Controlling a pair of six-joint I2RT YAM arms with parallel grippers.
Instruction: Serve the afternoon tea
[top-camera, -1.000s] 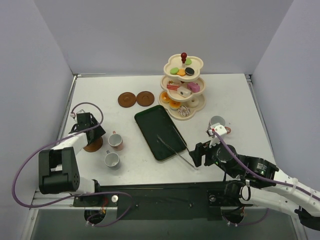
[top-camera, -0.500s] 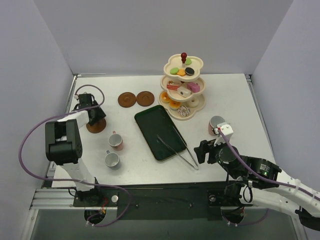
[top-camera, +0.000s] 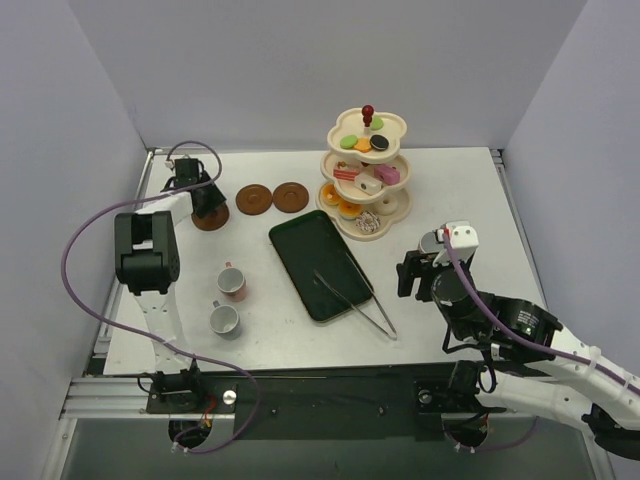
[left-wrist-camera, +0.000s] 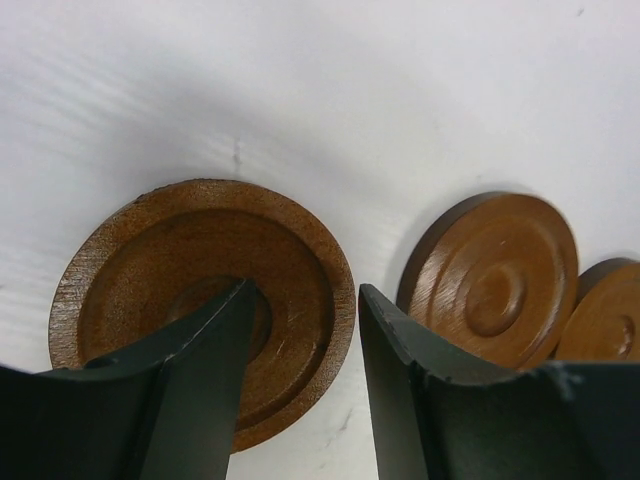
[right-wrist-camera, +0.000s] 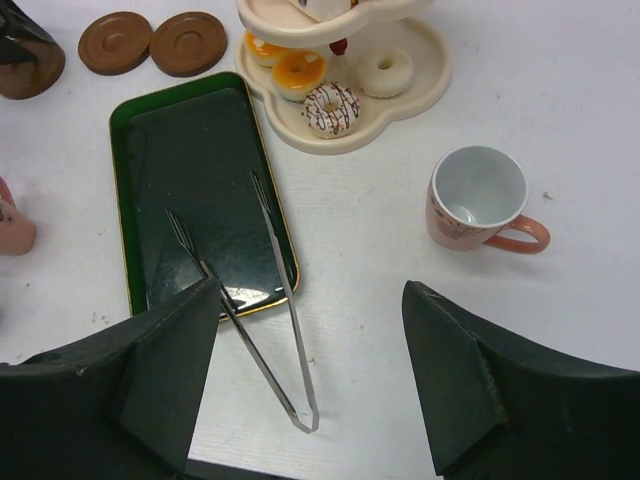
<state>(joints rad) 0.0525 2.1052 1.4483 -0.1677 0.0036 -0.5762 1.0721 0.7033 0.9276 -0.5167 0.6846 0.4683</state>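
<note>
My left gripper (top-camera: 203, 200) is at the far left of the table, shut on the rim of a round brown saucer (top-camera: 212, 219). In the left wrist view one finger lies on the saucer (left-wrist-camera: 190, 290) and the other outside its edge, the gripper (left-wrist-camera: 300, 290) astride the rim. Two more saucers (top-camera: 254, 199) (top-camera: 291, 196) lie just to its right. The cream three-tier stand (top-camera: 365, 170) with a red knob holds sweets. Two cups (top-camera: 232, 282) (top-camera: 223, 320) stand front left. My right gripper (top-camera: 418, 272) is open and empty (right-wrist-camera: 312, 288), just in front of a third pink cup (right-wrist-camera: 480, 195).
A dark green tray (top-camera: 318, 262) lies mid-table, with long metal tongs (top-camera: 355, 290) resting across its near right corner and onto the table. In the right wrist view the near end of the tongs (right-wrist-camera: 285, 300) lies in the left part of the gap between my fingers. Grey walls enclose the table.
My left gripper has carried the saucer from front left towards the back, setting it beside the other two saucers. My right gripper has lifted and swung right, towards the pink cup.
</note>
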